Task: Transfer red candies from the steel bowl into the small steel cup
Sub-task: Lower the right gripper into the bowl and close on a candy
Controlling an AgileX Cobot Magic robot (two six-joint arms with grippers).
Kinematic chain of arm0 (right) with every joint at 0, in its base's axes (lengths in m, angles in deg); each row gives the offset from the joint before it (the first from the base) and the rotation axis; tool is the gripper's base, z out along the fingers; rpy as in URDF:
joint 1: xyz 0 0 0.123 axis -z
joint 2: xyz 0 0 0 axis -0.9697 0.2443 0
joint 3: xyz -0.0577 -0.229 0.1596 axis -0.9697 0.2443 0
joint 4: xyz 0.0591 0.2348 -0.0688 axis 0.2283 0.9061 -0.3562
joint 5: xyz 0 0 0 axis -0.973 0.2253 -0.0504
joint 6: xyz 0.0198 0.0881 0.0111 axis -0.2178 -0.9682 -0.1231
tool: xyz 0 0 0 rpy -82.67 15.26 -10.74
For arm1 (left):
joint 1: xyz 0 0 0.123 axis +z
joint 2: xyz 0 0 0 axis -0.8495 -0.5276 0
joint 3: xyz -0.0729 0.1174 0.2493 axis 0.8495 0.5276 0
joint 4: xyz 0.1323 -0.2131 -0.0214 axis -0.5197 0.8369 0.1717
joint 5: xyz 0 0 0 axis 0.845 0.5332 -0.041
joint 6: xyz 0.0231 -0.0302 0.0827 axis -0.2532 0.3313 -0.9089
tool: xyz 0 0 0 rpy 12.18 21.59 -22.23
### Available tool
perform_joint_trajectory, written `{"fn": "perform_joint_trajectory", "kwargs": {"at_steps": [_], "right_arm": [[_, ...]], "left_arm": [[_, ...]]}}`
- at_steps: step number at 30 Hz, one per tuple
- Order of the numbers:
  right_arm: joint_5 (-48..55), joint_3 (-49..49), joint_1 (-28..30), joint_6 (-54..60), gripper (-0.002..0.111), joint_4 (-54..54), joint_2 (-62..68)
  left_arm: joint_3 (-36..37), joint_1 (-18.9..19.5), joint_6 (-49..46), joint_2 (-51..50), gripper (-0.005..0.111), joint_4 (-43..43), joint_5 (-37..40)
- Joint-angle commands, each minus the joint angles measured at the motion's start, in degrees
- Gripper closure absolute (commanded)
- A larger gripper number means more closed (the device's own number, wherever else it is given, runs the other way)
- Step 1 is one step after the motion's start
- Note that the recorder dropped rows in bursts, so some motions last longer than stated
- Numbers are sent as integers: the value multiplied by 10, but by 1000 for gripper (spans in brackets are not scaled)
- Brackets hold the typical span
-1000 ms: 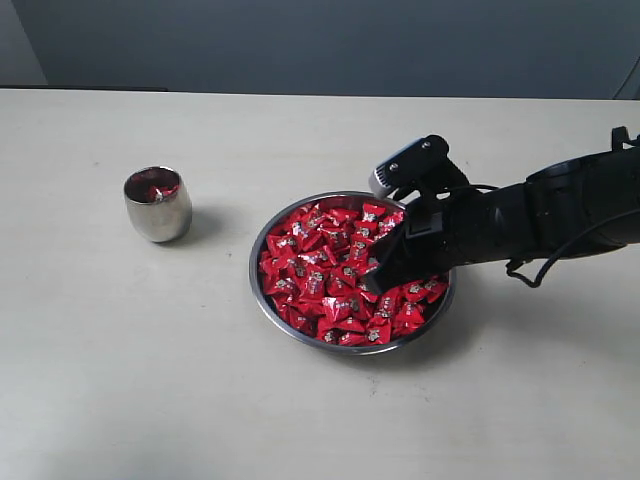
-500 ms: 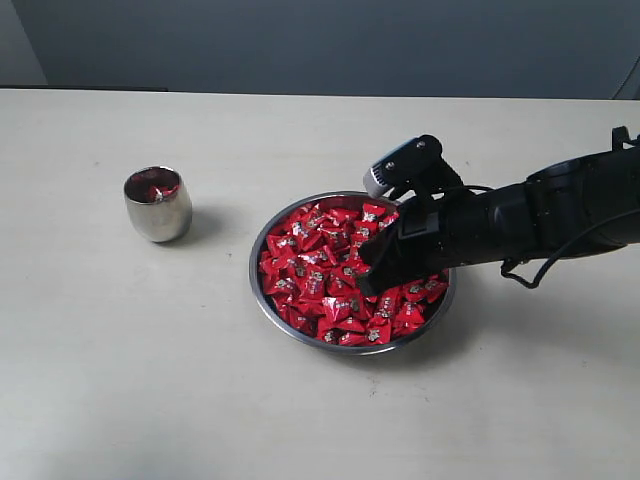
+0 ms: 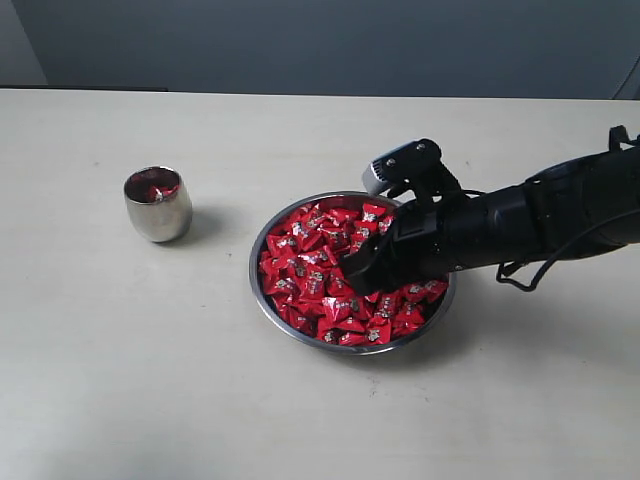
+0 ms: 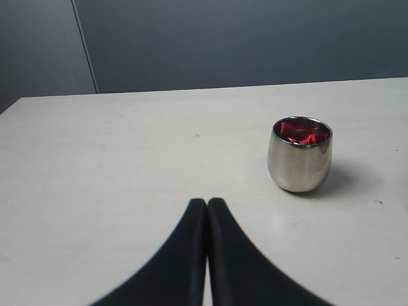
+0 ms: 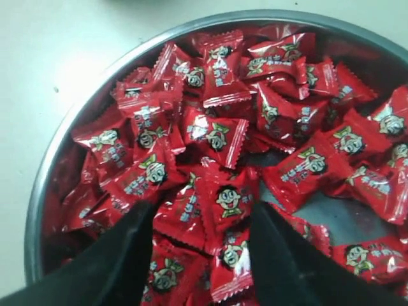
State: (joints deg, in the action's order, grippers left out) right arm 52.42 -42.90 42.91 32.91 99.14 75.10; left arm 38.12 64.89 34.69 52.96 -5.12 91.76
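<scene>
The steel bowl (image 3: 352, 349) holds a heap of red candies (image 3: 312, 272) right of the table's centre. My right gripper (image 3: 356, 279) reaches in from the right, low over the heap and open. In the right wrist view its fingers straddle several red candies (image 5: 217, 137) inside the bowl's rim (image 5: 268, 14), with the right gripper (image 5: 203, 209) closed on none of them. The small steel cup (image 3: 157, 205) stands upright to the left, with red showing inside. My left gripper (image 4: 207, 203) is shut and empty, short of the small steel cup (image 4: 299, 159). The exterior view does not show it.
The pale table (image 3: 150, 380) lies bare around bowl and cup. A dark wall (image 3: 320, 40) runs behind its far edge. The right arm's black body and cable (image 3: 540, 225) stretch over the table on the right.
My right gripper has gone from shut to open and shifted slightly left and lower into the candies. Bowl and cup have not moved.
</scene>
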Motion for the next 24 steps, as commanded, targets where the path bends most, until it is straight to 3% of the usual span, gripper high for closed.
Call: {"fn": "perform_joint_trajectory", "kwargs": {"at_steps": [1,7,17,20,24], "right_arm": [[23,1,2,-55,71,-38,1],[20,2,1,-95,63,-73,2],[51,2,1,-146,63,-108,7],[-12,-2,-25,-146,63,-104,35],[-18,-11,-46,-146,63,-106,41]], "left_arm": [[2,0,1,3,106,1,-1],[2,0,1,3,106,1,-1],[2,0,1,3,106,1,-1],[2,0,1,3,106,1,-1],[2,0,1,3,106,1,-1]]}}
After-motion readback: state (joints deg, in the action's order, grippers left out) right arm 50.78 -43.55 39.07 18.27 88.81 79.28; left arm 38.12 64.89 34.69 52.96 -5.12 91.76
